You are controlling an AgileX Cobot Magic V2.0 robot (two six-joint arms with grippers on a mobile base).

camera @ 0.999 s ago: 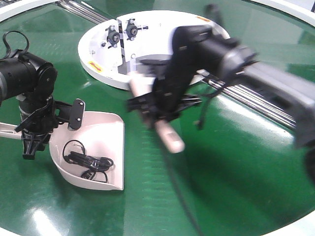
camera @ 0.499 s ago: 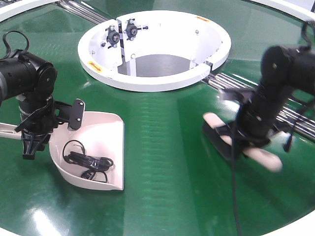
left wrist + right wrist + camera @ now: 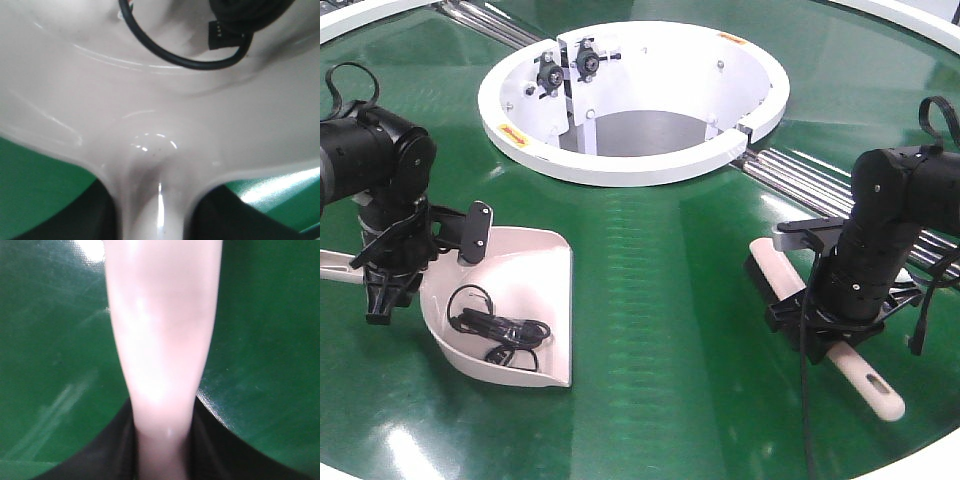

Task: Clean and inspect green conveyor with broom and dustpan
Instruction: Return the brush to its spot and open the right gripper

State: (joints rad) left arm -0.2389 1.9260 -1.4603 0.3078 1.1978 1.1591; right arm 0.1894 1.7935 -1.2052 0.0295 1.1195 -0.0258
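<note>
1. The right gripper [image 3: 835, 318] is clamped on the long, pale pink-beige plastic broom [image 3: 861, 373], at the right of the glossy dark-green conveyor belt [image 3: 660, 300].
2. The broom's long axis runs diagonally, with its dark bristles toward the white central ring [image 3: 620, 165] and its slotted handle end toward the belt's near edge.
3. At the left, the left gripper [image 3: 382, 290] is closed round the handle of the pale pink-beige scoop dustpan [image 3: 525, 265]. The pan's mouth faces right, and a black cable [image 3: 500, 328] lies inside.
4. Silver metal rails [image 3: 810, 178] cross the belt behind the broom.
</note>
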